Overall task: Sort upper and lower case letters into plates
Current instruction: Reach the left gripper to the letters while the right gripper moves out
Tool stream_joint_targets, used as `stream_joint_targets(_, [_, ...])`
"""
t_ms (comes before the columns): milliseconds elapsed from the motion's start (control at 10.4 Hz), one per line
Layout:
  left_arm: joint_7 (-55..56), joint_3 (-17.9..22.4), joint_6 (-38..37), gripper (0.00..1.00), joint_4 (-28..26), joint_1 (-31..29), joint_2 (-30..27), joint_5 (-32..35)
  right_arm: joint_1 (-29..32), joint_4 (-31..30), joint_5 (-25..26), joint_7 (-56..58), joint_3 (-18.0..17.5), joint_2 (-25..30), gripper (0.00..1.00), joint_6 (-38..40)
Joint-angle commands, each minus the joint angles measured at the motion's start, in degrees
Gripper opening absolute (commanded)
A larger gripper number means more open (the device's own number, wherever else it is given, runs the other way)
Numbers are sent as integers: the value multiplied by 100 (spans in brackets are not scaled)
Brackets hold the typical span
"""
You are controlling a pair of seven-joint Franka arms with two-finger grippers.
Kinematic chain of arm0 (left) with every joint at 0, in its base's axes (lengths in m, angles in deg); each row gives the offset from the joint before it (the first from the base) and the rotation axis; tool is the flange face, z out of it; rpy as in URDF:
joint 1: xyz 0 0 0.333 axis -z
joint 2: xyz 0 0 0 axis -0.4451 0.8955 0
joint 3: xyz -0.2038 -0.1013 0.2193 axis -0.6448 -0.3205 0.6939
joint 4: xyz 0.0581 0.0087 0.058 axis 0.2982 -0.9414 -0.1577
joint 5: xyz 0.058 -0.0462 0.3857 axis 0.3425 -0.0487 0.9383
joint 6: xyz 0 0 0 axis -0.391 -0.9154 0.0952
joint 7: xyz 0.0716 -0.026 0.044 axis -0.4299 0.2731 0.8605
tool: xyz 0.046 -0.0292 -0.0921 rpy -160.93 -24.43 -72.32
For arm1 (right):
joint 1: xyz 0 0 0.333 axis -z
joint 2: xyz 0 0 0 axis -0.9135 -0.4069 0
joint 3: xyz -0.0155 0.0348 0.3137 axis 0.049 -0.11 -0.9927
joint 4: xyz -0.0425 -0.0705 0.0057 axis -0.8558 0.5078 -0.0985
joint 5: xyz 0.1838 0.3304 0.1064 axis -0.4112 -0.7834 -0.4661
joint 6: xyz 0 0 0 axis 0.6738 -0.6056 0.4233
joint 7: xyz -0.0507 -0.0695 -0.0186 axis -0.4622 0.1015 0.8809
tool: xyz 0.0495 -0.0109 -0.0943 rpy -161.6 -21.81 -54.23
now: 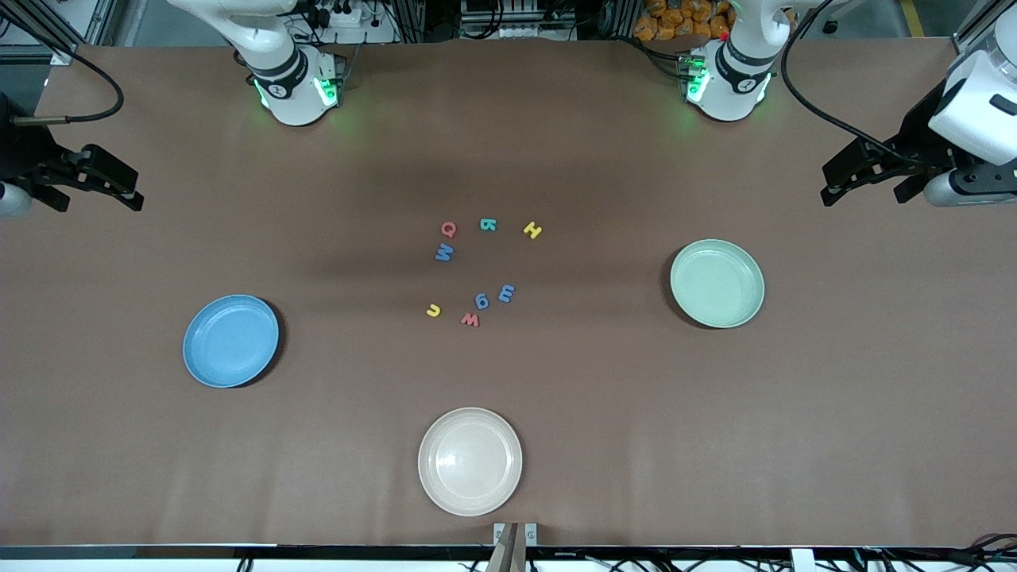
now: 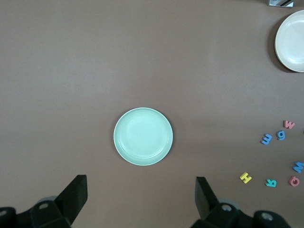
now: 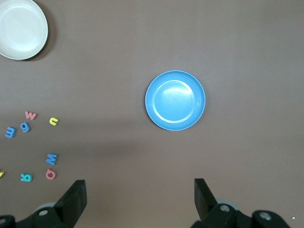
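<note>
Cream-white plate (image 2: 290,40) and yellow letter (image 3: 1,174), edge-cropped.

Worktop (image 1: 556,143): matt brown covering, paper-like, smooth with faint creases. Blue plate (image 1: 231,341), mint plate (image 1: 717,284) and cream plate (image 1: 469,461): smooth plastic look, soft sheen; cream one shows the brightest glare. Letters (image 1: 475,270): matt, chunky, foam or plastic, can't tell. Left pincer (image 2: 141,197) and right pincer (image 3: 140,197): matt black fingers. Arm shells: glossy white plastic.
</note>
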Motion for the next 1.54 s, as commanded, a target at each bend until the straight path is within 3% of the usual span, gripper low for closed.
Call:
stream_joint_targets(0, [85,17,-84,100,41,15,-38,-93,144,-63,-108,69,-87,107,100,12])
stream_joint_targets(481, [146,-89,-180,100,-117,417,58,-111,144,-72,-108,69,-87,116,100,21])
stream_joint_targets(961, [1770,-133,-85,100,-73,1814,927,-164,153,-72,-108,69,-87,98,100,21])
stream_joint_targets(1249, [2824,-229,607,100,-82,2386,1384,-172,170,-72,-100,69,-78,54,100,-5])
stream_joint_targets(1442, [3667,-579,1065,100,-170,2502,1779,-103,223,-185,-100,8,-78,28,100,-92])
